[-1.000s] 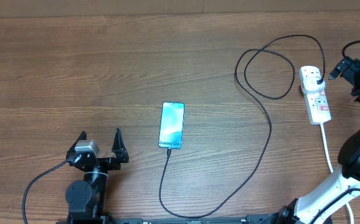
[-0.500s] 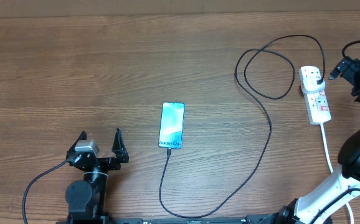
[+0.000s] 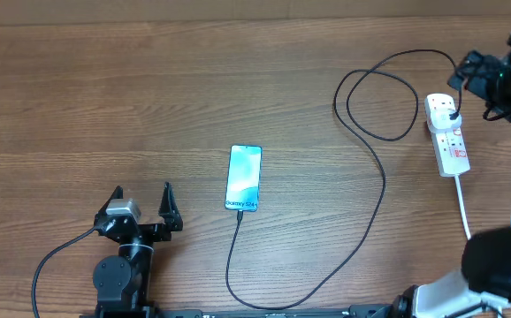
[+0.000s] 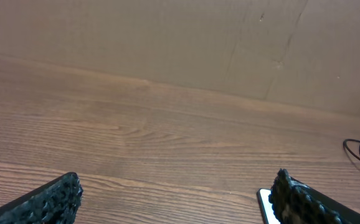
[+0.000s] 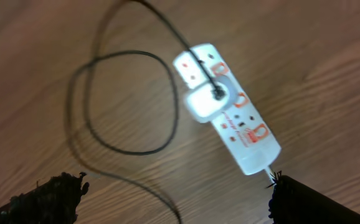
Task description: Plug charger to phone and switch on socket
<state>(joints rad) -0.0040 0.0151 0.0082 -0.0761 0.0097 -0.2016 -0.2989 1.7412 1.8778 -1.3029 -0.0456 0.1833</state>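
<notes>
Overhead, the right gripper [image 3: 465, 71], spread open, hovers far right beside the socket [image 3: 451, 143], seemingly lined up for its switch.

Open wood spans the far and left parts of the table [image 3: 105, 88], so the phone [image 3: 245, 177] can be reached from three sides. From its near short edge the charger [image 3: 384, 190] curls frontward, then sweeps right, fencing that stretch. The cable's loop lies just left of the socket [image 3: 448, 132]. A white adapter [image 5: 205, 101] stands up from the socket, and the white cord [image 3: 461, 208] trails nearward. The gap to the socket's right looks narrow, though the edge is hard to judge.
</notes>
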